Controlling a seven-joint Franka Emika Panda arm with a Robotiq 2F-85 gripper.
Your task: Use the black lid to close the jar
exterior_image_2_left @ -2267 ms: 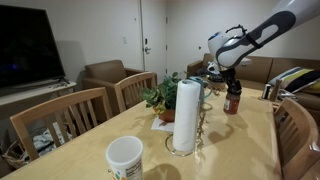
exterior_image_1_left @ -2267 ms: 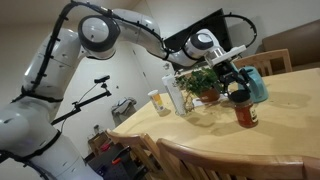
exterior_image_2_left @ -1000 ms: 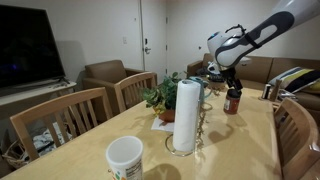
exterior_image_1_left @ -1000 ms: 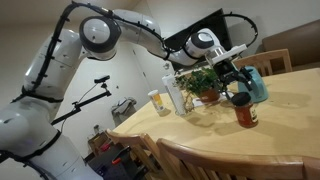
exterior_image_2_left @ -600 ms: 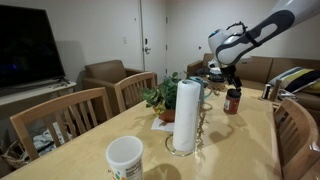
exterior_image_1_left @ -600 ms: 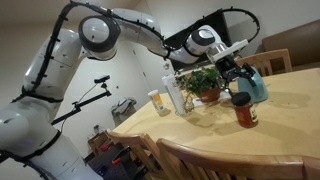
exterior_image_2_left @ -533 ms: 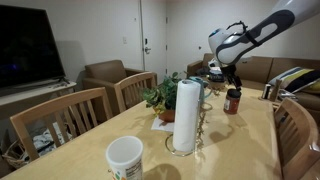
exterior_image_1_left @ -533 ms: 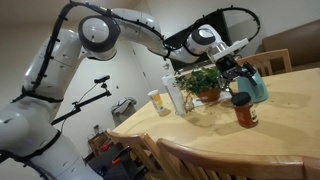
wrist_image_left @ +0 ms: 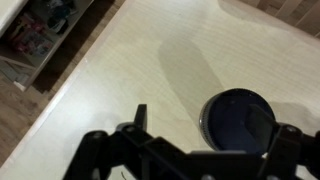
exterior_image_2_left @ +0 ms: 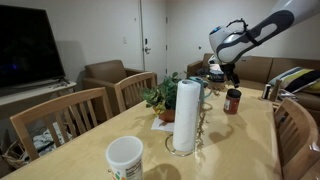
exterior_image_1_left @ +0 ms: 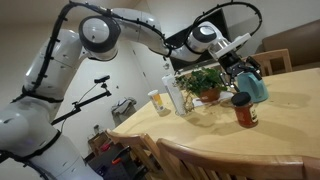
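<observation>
The jar (exterior_image_1_left: 246, 115) with reddish contents stands on the wooden table (exterior_image_1_left: 290, 110). The black lid (exterior_image_1_left: 242, 99) sits on its mouth. Both also show in an exterior view, the jar (exterior_image_2_left: 232, 103) below the lid (exterior_image_2_left: 233, 92). My gripper (exterior_image_1_left: 244, 73) hangs a little above the lid, open and empty; it also shows in an exterior view (exterior_image_2_left: 231, 72). In the wrist view the round black lid (wrist_image_left: 238, 118) lies below my spread fingers (wrist_image_left: 140, 116), and my gripper (wrist_image_left: 215, 130) touches nothing.
A blue pitcher (exterior_image_1_left: 257, 86) stands right behind the jar. A potted plant (exterior_image_1_left: 205, 82), a paper towel roll and a white-and-yellow container (exterior_image_1_left: 159, 102) stand further along. Chairs (exterior_image_2_left: 70, 115) line the table.
My gripper has risen off the jar and now hangs higher. The black lid has stayed on the jar's mouth. The jar has not moved.
</observation>
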